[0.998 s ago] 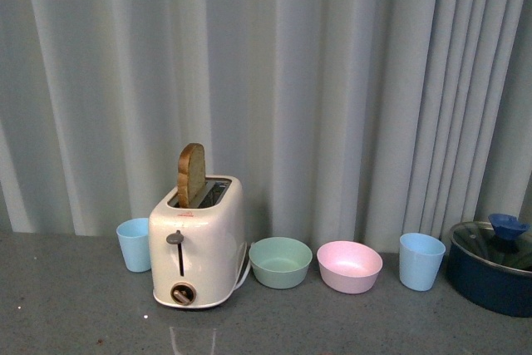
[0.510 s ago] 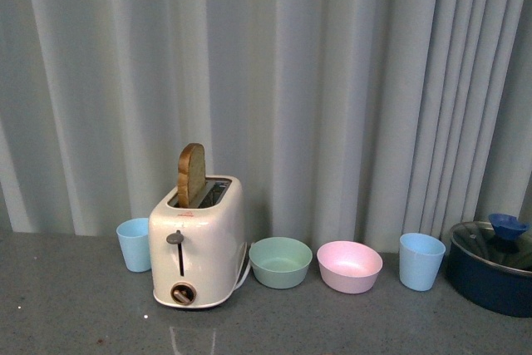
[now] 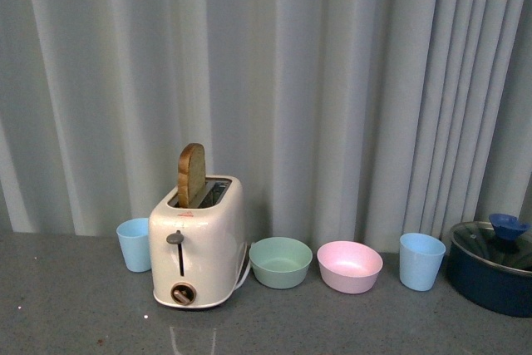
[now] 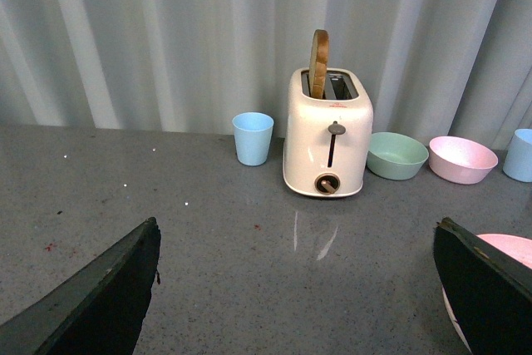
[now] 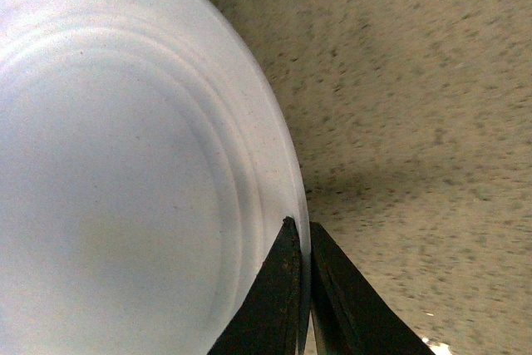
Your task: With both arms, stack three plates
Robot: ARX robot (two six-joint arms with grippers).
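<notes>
Currently the right tool (image 5: 302, 230) is clamped on the rim of a light blue, shallow round matte plate (image 5: 108, 189) over the grey speckled tabletop (image 5: 399, 81). The left tool (image 4: 295, 230) gapes apart, a pink round plate (image 4: 505, 247) near it. No stack shows; the stacking looks yet undone.

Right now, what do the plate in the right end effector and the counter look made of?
Light blue plate: probably plastic or melamine, matte; soft diffuse sheen, thin rim, moulded rings. Ceramic not excluded. Counter: grey speckled stone or composite, semi-polished; it faintly mirrors the toaster.
</notes>
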